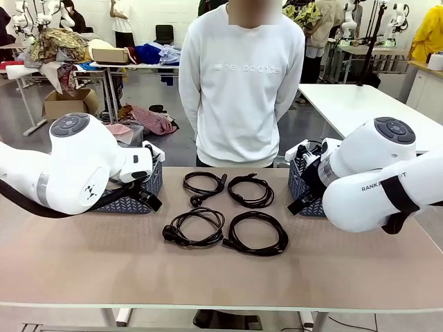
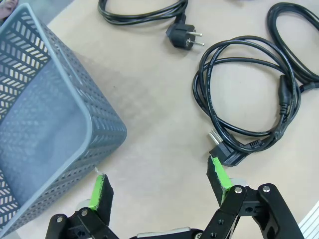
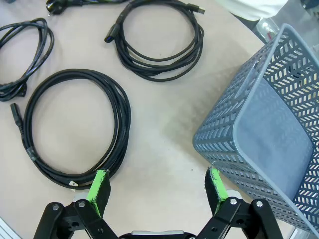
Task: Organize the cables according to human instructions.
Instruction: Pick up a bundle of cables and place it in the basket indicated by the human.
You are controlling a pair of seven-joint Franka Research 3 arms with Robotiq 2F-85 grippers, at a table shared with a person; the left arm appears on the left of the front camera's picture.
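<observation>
Left gripper (image 2: 159, 177) and right gripper (image 3: 156, 177) both gape wide, empty. The cables (image 1: 170, 234) lie coiled on the bench (image 1: 83, 263), one just ahead of each gripper. Probably light, floppy and springy: pinch across bunched strands, not a single loop.

The cables (image 3: 123, 114) are black. The baskets (image 3: 239, 124) are blue-grey, their walls a herringbone lattice of slots. The table (image 1: 104, 256) is plain tan. The arms (image 1: 76, 166) are white with dark grey caps; the pads (image 2: 218, 173) are bright green. The person's sweatshirt (image 1: 239, 104) is white.
</observation>
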